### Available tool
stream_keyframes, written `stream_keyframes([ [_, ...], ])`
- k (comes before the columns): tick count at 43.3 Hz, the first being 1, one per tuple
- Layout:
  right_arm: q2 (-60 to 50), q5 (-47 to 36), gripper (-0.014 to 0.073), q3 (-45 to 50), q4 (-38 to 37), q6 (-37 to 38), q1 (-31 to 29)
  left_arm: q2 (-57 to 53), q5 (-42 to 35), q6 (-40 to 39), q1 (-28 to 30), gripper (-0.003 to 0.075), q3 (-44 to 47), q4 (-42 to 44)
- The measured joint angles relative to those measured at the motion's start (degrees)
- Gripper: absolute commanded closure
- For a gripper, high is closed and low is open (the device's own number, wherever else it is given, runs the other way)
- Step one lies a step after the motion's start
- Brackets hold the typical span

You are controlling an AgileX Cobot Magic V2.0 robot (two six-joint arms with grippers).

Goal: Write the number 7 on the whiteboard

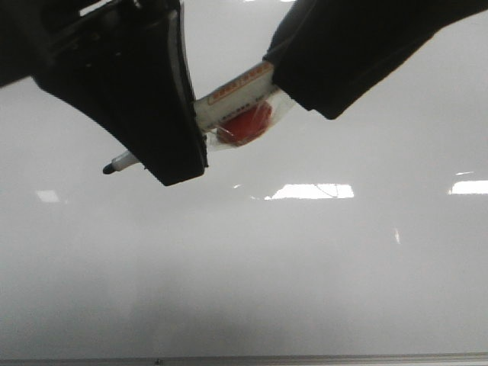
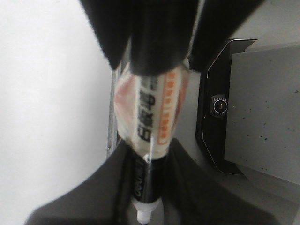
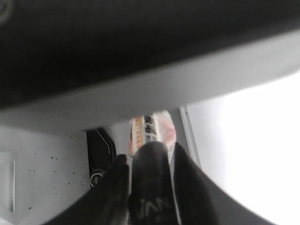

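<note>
While both arms meet above the board: each gripper closes on one end of the same marker.

Marker: white-barrelled pen (image 1: pixel 229 95) with an orange-edged printed label and a dark tip, tilted, tip low to the left, loosely wrapped in clear plastic film with a red-orange round piece (image 1: pixel 242 126) hanging just under the barrel.

Left gripper: black gripper (image 1: pixel 164 122) at upper left, fingers narrow and clamped on the tip end of the marker — the dark tip sticks out past them to the left.

Right gripper: black gripper (image 1: pixel 286 72) at upper right, fingers pinched around the back end of the barrel; its wrist view shows them pressed on the dark end.

Whiteboard: large glossy pale grey-white flat board (image 1: pixel 244 267) filling the front view, with bright glare patches and a thin grey metal edge along the near side.

Number 7: no clear stroke can be made out on the board; cannot tell whether one is drawn.

Tip and board: cannot tell whether they touch.
</note>
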Motion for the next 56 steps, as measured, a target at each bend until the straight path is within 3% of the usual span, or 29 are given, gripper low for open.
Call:
stream_keyframes([
  [5, 0.0, 0.0, 0.06, 0.0, 0.0, -0.22, 0.0, 0.0, 0.0, 0.39, 0.0, 0.0738, 0.0, 0.0],
  [8, 0.0, 0.11, 0.0652, -0.03, 0.0, -0.31, 0.0, 0.0, -0.04, 0.39, 0.0, 0.0698, 0.0, 0.0],
  [17, 0.0, 0.46, 0.0704, -0.03, 0.04, -0.46, 0.0, 0.0, -0.39, 0.43, 0.0, 0.037, 0.0, 0.0],
  [21, 0.0, 0.97, 0.0702, -0.03, 0.13, -0.46, 0.0, -0.22, -0.9, -0.46, 0.27, 0.0309, 0.0, 0.22],
  [26, -1.14, 1.33, 0.0702, -0.13, -2.24, 2.64, -0.14, -2.89, -0.99, -2.1, 2.48, 0.0313, 0.0, 0.03],
  [31, -4.31, 2.42, 0.0702, -0.13, -9.95, 10.15, -2.14, -8.31, -1.14, -3.63, 6.84, 0.0313, 0.42, -0.35],
  [38, -10.26, 3.29, 0.0702, 0.09, -20.03, 29.71, -8.51, -17.54, -3.04, -7.37, 15.45, 0.0313, 4.42, -1.25],
  [42, -14.12, -1.51, 0.0702, 3.17, -21.24, 39.26, -12.64, -22.76, -4.68, -9.06, 20.59, 0.0313, 7.74, -1.81],
  [56, -10.28, -13.59, 0.0702, 6.06, -16.81, 42.6, -13.4, -25.86, -7.44, -9.7, 23.87, 0.0314, 10.01, -4.01],
])
